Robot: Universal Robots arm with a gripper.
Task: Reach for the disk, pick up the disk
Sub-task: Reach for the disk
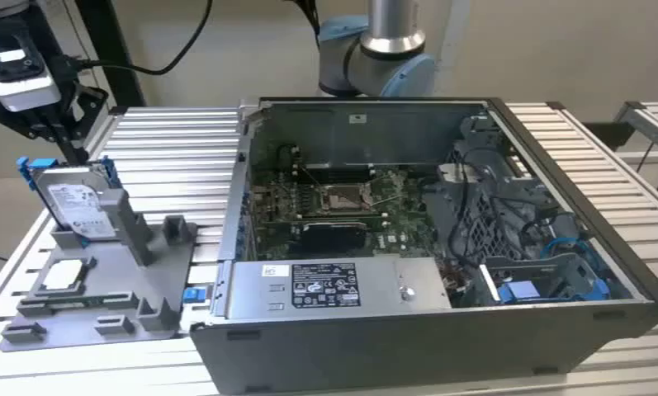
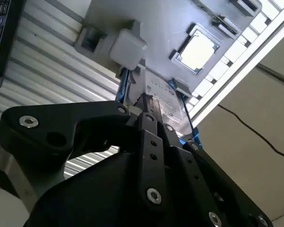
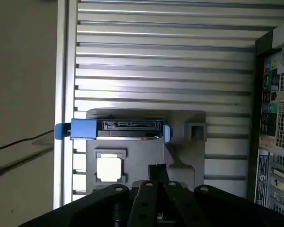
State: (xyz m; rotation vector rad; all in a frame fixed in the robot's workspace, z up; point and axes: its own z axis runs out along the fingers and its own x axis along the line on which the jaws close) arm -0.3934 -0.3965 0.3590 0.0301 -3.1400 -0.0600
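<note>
Closed, empty gripper above the upright disk.
In the exterior view, the gripper (image 1: 68, 145) hangs just above the disk (image 1: 78, 205), pincer tips pressed together on nothing. The disk stands on edge in a grey holder (image 1: 108, 307) at the exterior view's left, beside the open computer case (image 1: 417, 330). The second wrist view adds the disk's white label (image 2: 162, 100) past the gripper (image 2: 146, 101), with a processor chip (image 2: 197, 48) farther on. The first wrist view alone shows the disk's connector edge (image 3: 130, 126) between blue rails.

Exterior view: the disk (image 1: 78, 202) stands upright in the holder (image 1: 120, 289) on the counter (image 1: 174, 140), at nine o'clock of the computer case (image 1: 417, 346); my jaws hang at its twelve o'clock.
</note>
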